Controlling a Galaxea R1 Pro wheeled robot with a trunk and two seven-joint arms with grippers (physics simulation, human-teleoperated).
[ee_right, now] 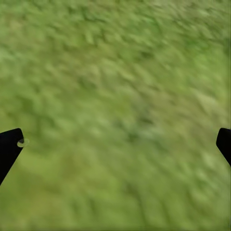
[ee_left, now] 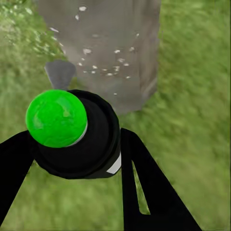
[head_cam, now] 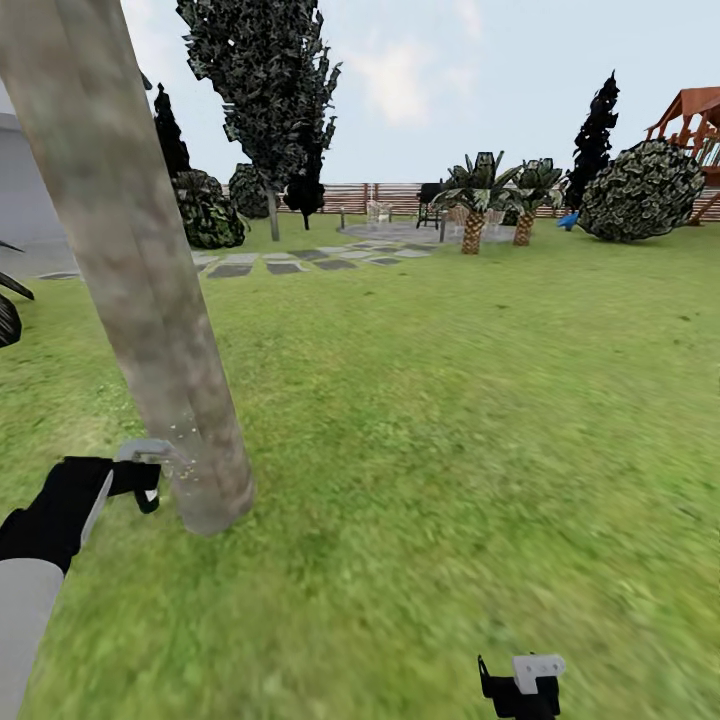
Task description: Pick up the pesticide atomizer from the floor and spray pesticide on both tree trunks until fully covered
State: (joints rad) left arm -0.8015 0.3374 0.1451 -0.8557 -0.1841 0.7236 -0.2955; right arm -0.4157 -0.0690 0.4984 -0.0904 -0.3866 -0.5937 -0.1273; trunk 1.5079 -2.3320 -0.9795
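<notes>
Grass fills most of the head view, with the thick pale tree trunk (head_cam: 150,300) slanting down the left of the frame. At lower left, the left gripper (head_cam: 135,478) has its jaws closed around the pesticide atomizer (ee_left: 79,137), whose green cap (ee_left: 56,118) and grey nozzle (ee_left: 60,73) face the trunk base just beside it; pale droplets (ee_left: 103,67) speckle the bark. At bottom right, the right gripper (head_cam: 522,685) hangs over the lawn (head_cam: 450,420), jaws spread wide and empty.
</notes>
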